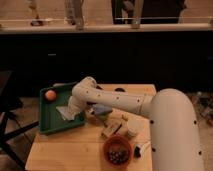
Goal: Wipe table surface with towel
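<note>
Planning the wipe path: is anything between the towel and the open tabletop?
The towel lies in the green tray, under the gripper. The tray's raised rim stands between it and the table surface. Nothing else visible blocks it.

A green tray [47, 125] is seen at the left of the surface, one corner hanging past the left edge. An orange ball [50, 94] is noted in the tray's far left corner. A light blue rounded item [102, 108] lies just right of the tray. A tan block [111, 129] is placed nearer the front, beside a pale cup [133, 128]. A reddish bowl [118, 150] with dark contents is found at the front edge. A dark wall with a pale ledge [105, 27] runs behind.

The gripper [74, 108] is positioned over the tray's right side.
</note>
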Controlling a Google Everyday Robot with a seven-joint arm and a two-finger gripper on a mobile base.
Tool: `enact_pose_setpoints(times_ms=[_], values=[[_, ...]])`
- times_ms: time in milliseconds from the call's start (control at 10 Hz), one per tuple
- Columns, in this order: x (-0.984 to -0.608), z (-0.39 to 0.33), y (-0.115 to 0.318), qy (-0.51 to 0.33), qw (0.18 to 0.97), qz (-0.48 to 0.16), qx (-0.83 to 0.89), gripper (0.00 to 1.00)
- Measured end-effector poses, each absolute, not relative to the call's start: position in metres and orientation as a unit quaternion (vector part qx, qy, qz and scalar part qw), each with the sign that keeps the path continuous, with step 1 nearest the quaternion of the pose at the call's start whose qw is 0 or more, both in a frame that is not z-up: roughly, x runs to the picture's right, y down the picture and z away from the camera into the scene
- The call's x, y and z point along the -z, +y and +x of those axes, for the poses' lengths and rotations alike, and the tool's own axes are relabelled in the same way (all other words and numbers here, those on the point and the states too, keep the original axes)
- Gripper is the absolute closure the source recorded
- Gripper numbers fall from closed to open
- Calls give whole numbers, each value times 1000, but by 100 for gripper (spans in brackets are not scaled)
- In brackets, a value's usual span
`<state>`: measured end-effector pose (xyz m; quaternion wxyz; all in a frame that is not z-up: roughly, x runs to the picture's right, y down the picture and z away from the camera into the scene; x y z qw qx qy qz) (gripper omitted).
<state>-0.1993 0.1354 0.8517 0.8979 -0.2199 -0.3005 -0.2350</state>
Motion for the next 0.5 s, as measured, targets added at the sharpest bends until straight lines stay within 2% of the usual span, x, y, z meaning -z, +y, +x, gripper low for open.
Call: enact_pose_setpoints(times_ms=[200,500], values=[[-854,-204,136,-300,897,-222,236,23],[-856,-214,135,-298,890,-242,245,20]])
